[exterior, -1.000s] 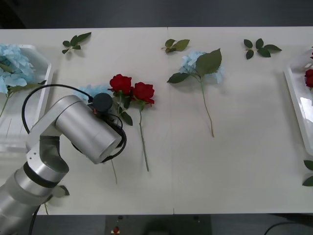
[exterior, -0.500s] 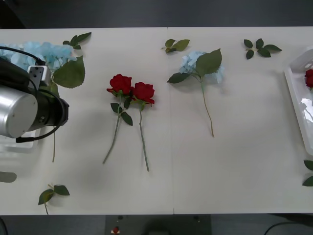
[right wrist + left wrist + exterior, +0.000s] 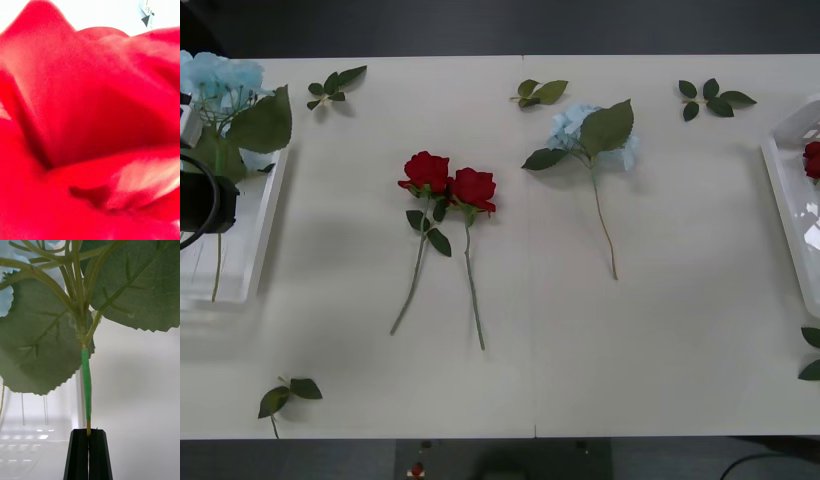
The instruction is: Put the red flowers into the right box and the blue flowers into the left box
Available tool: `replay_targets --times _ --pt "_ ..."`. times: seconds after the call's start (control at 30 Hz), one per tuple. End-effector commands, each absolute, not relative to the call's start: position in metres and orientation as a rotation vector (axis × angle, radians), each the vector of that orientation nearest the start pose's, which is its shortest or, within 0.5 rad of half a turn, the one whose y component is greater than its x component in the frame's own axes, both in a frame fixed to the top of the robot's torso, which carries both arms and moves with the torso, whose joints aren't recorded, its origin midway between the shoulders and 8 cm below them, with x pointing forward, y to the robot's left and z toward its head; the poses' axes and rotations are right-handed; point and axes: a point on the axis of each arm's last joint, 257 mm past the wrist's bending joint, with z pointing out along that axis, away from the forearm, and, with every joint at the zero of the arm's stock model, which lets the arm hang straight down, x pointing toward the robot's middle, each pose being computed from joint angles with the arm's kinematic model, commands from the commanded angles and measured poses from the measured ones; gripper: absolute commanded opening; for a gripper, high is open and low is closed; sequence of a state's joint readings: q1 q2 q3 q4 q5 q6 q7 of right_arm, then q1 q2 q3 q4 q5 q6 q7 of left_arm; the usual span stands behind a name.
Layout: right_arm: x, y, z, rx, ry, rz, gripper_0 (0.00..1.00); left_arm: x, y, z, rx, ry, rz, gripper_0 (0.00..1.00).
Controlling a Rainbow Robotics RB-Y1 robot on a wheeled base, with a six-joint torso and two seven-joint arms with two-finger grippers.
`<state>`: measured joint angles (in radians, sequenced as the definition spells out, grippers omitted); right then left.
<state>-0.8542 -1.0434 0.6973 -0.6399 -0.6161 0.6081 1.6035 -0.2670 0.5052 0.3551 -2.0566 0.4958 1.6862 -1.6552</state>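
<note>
My left gripper [image 3: 88, 431] has its black fingers shut on the thin stem of a blue flower [image 3: 222, 76]. Its big green leaves [image 3: 37, 348] spread just past the fingers. In the front view the left arm [image 3: 200, 200] holds this flower above the left box [image 3: 258, 240] at the table's far left. Two red flowers [image 3: 450, 180] lie side by side at the table's middle, stems toward me. Another blue flower [image 3: 590, 130] lies right of them. The right box [image 3: 785, 210] sits at the right edge with a red flower [image 3: 812, 158] in it. Red petals [image 3: 90, 123] press close to the right wrist camera.
Loose green leaf sprigs lie at the back left [image 3: 335, 85], back middle [image 3: 540, 92], back right [image 3: 712, 97], front left [image 3: 288, 393] and right edge [image 3: 811, 352]. The table's front edge [image 3: 530, 437] runs along the bottom.
The left arm has swung left from beside the red flowers, carrying the blue flower off the table's middle to above the left box.
</note>
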Motion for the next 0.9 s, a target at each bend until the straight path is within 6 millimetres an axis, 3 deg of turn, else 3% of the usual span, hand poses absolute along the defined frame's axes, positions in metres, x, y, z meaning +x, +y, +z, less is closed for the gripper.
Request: replay_targets --times 0.03,0.17,0.23,0.43,0.53,0.73,0.77,0.9 --pt "0.586 -0.666 -0.150 -0.114 2.251 -0.901 0.46 0.478 0.411 -0.130 0.190 2.365 0.168 0.00" --pt "0.585 -0.667 -0.152 -0.113 2.256 -0.898 0.69 0.486 0.432 -0.126 0.217 2.364 0.161 0.00" --pt "0.585 -0.667 -0.152 -0.113 2.257 -0.895 0.76 0.491 0.443 -0.124 0.226 2.369 0.155 0.00" --pt "0.587 -0.661 -0.155 -0.105 2.263 -0.860 0.83 0.503 0.474 -0.119 0.239 2.388 0.113 0.00" --pt "0.591 -0.646 -0.162 -0.075 2.284 -0.775 0.84 0.507 0.490 -0.120 0.235 2.402 0.068 0.00" --pt "0.602 -0.577 -0.183 -0.011 2.365 -0.480 0.84 0.508 0.516 -0.130 0.207 2.429 -0.002 0.00" --pt "0.603 -0.555 -0.188 0.017 2.390 -0.378 0.85 0.507 0.522 -0.135 0.192 2.432 -0.018 0.00" --pt "0.603 -0.500 -0.195 0.027 2.444 -0.168 0.88 0.501 0.536 -0.150 0.152 2.450 -0.045 0.00"
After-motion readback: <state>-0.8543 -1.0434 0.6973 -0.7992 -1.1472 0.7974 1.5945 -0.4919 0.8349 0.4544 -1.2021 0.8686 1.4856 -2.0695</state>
